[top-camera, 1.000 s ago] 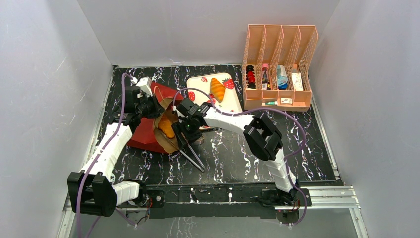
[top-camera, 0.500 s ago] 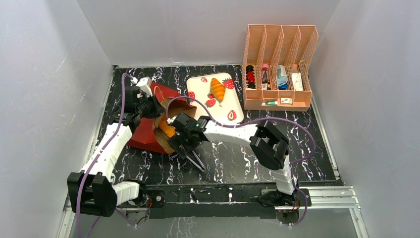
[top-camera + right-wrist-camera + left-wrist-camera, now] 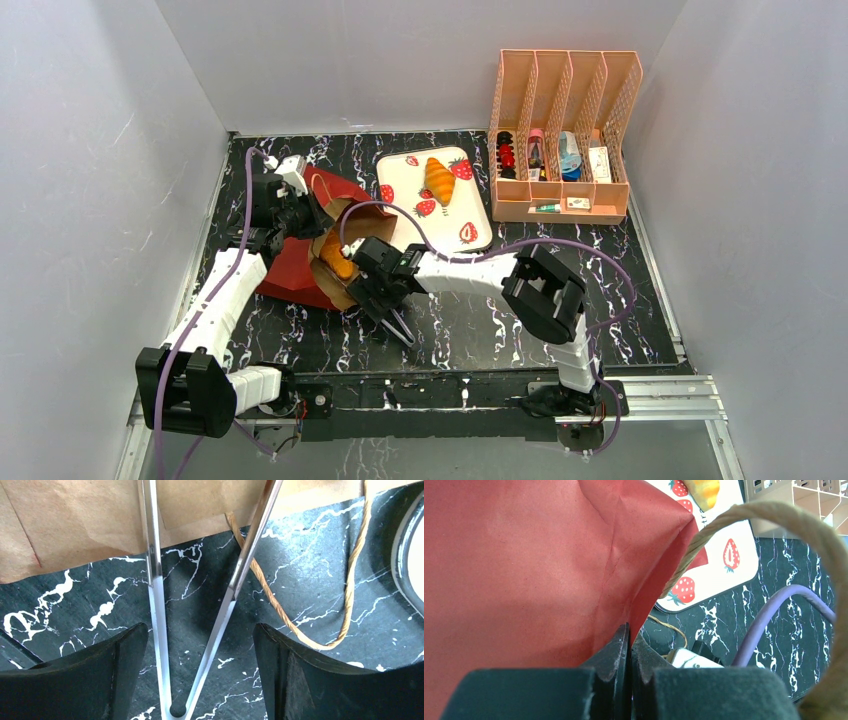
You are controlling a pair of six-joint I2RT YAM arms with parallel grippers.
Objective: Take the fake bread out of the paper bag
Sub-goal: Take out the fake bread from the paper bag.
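While the left gripper (image 3: 629, 636) pinches the bag (image 3: 524, 565) to hold its mouth open, the right gripper (image 3: 200, 647), jaws apart, straddles the tongs (image 3: 156, 600).

A robotics lab test cell: plain grey panel walls (image 3: 90, 150) box in a black marble-patterned worktop (image 3: 640, 300), and the left arm (image 3: 215, 300) and right arm (image 3: 545, 290) stand bolted to an aluminium rail (image 3: 670, 395), trailing purple cables (image 3: 246, 195).
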